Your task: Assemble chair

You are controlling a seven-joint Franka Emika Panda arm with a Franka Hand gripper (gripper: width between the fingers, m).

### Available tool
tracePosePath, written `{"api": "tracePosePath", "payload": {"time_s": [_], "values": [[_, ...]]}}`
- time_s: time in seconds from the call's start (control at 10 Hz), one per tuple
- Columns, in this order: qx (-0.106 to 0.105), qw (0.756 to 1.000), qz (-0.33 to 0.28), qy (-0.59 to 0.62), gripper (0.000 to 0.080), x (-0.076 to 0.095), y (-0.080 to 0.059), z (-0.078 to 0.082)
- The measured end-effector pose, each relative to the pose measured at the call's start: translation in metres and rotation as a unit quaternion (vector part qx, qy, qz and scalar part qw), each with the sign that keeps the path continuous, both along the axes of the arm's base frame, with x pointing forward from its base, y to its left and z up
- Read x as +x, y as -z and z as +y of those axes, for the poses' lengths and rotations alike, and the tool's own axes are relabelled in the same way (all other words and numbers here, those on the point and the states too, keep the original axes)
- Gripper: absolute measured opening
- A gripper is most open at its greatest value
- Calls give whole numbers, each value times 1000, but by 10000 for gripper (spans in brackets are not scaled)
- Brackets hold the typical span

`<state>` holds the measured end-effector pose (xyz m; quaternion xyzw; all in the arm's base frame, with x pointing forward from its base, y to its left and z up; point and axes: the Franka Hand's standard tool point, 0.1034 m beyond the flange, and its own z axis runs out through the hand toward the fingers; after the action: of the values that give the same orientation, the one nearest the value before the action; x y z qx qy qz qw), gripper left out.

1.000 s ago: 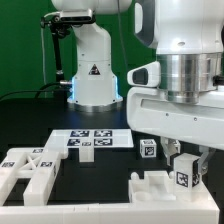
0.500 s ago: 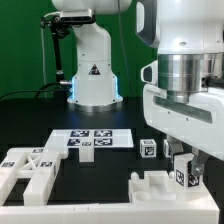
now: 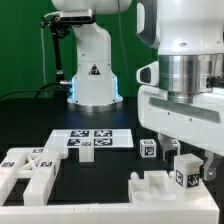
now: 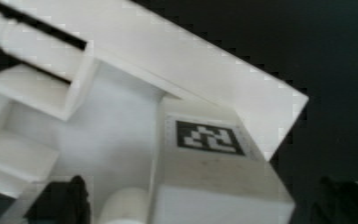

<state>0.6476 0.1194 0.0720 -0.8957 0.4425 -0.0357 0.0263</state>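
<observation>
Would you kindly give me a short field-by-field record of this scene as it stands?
gripper: open, one jaw on either side of the post
post: upright, tagged, at the exterior view's right
grip: apparently none; the wrist view shows a gap beside the post
cube: tagged, beside the post
stepped block: in front of the post
slotted block: exterior view's left
marker board: flat, centre

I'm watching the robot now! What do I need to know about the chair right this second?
Gripper: open, jaws either side of the tagged post, at the exterior view's right.
Parts: the post stands by the stepped block; whether they are joined, I cannot tell. Small tagged cube behind them. Slotted block at the left front.
Done: no finished chair yet.
Left: joining the separate pieces.
</observation>
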Motion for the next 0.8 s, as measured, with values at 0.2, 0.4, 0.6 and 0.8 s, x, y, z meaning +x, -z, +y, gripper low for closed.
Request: {"api": "tracePosePath", "payload": {"time_s": [0.2,0.4,0.6,0.8], "values": [[-6,998,-1,-64,648,0,0,0],[-14,989,-1,-145,649,0,0,-1],[-26,970,-3,-243,649,3,-4,1],[-40,934,-6,-354,649,6,-5,0]]}}
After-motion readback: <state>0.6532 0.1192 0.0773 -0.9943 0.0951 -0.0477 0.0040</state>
